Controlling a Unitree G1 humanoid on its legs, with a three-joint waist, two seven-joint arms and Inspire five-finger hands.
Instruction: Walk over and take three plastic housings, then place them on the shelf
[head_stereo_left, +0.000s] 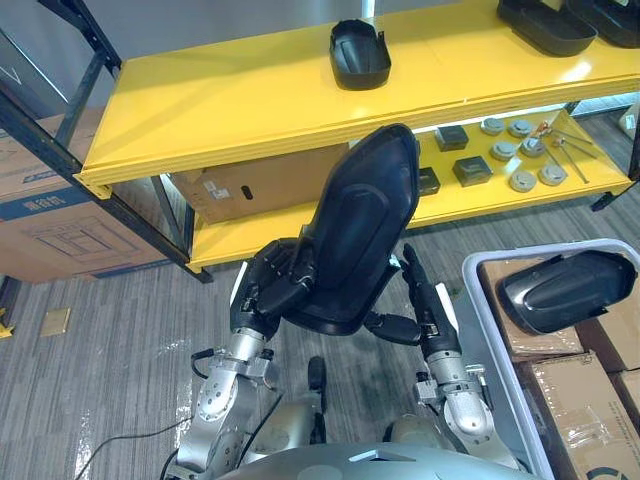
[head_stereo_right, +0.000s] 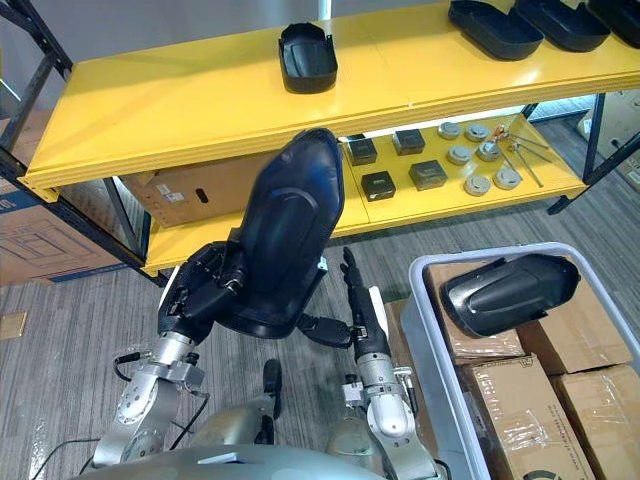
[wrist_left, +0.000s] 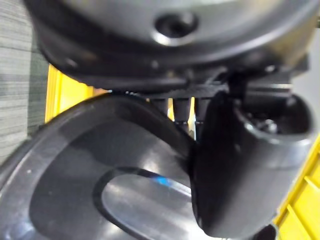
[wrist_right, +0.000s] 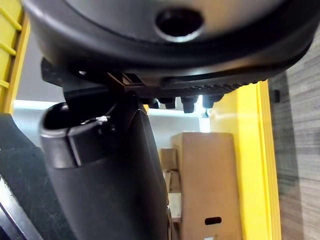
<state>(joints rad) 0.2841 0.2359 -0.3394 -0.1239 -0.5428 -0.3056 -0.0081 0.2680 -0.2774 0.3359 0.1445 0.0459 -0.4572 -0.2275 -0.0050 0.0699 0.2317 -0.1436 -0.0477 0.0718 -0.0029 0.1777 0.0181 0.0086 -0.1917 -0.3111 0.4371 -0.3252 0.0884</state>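
Left hand (head_stereo_left: 272, 288) curled round a black plastic housing (head_stereo_left: 360, 230); right hand (head_stereo_left: 428, 305) open beside it.
Likely light, stiff, glossy; grip the rims.

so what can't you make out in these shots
Held housing: far face turned away from the head views; left hand and right hand cover parts of its lower edge.
Shelf-end housings: cut off by the left eye view's top edge.
Lower-shelf parts: too small to identify.
Bin: cut off at the right edge.
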